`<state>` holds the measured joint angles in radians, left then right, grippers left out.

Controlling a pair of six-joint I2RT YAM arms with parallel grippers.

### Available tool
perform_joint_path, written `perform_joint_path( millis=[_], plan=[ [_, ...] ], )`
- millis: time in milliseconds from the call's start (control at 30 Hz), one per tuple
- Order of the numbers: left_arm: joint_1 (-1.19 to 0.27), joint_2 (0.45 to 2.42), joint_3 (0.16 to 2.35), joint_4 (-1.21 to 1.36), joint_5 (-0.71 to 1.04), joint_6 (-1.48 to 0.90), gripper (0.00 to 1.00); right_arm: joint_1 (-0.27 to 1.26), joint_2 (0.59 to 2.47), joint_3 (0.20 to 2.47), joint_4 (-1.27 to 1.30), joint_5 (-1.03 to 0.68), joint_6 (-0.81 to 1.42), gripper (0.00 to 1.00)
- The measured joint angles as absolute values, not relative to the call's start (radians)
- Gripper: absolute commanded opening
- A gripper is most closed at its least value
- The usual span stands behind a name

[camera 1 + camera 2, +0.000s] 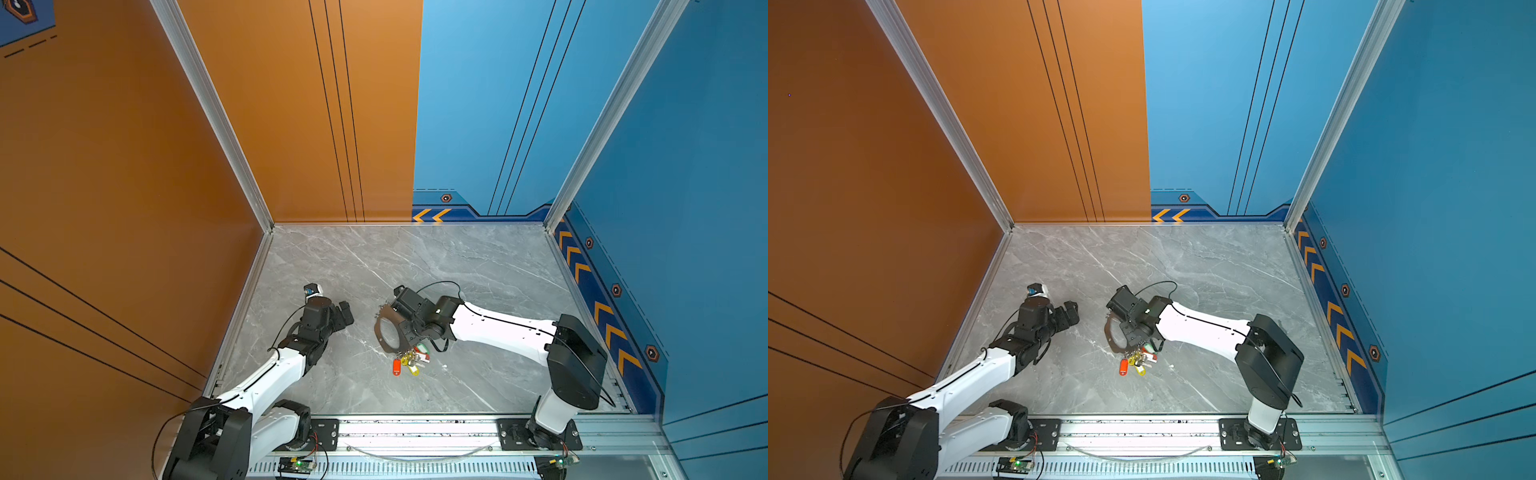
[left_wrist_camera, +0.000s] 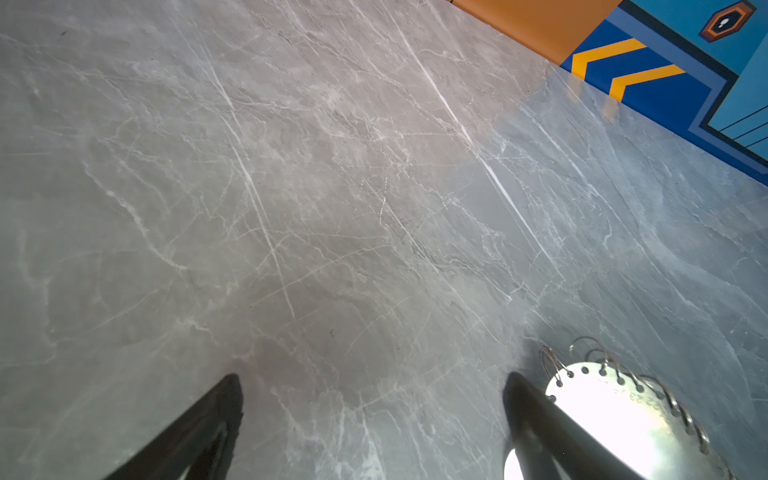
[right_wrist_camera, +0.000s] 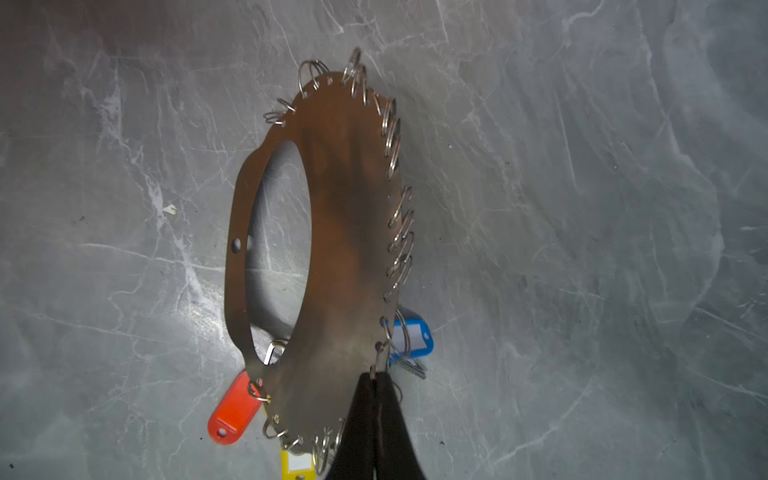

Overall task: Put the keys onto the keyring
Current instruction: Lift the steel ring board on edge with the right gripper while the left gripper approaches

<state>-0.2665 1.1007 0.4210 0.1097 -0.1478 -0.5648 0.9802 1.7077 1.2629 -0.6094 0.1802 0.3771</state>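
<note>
Several keys (image 1: 409,360), among them a red tag (image 3: 230,413), yellow tag (image 3: 297,463), blue tag (image 3: 415,336) and green tag (image 1: 420,348), already hang from the keyring (image 3: 349,232) at lower centre in both top views. No loose key shows on the marble table (image 1: 478,270), and most split rings are empty. The right gripper (image 3: 376,380) is clamped on the plate's edge, holding it tilted. The left gripper (image 2: 374,380) hovers beside it, jaws wide and empty. Stamped numerals near the rim are lost in glare, and the tag windows look blank.

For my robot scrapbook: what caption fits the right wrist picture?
The right gripper pinches the keyring, tagged keys attached, marble table behind.
</note>
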Motion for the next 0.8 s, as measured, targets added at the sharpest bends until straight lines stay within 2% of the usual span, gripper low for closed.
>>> perform_joint_path(
  millis=[200,500,800],
  plan=[
    [-0.284,1.142,0.450,0.123,-0.082,-0.541,0.98,0.956,1.632,1.214,-0.561,0.126,0.363,0.00],
    [-0.385,1.157,0.460,0.192,0.051,-0.474,0.98,0.931,1.499,1.109,-0.431,0.047,0.334,0.00],
    [-0.444,1.112,0.401,0.389,0.199,-0.427,0.99,0.885,1.392,1.000,-0.301,-0.031,0.325,0.00]
  ],
)
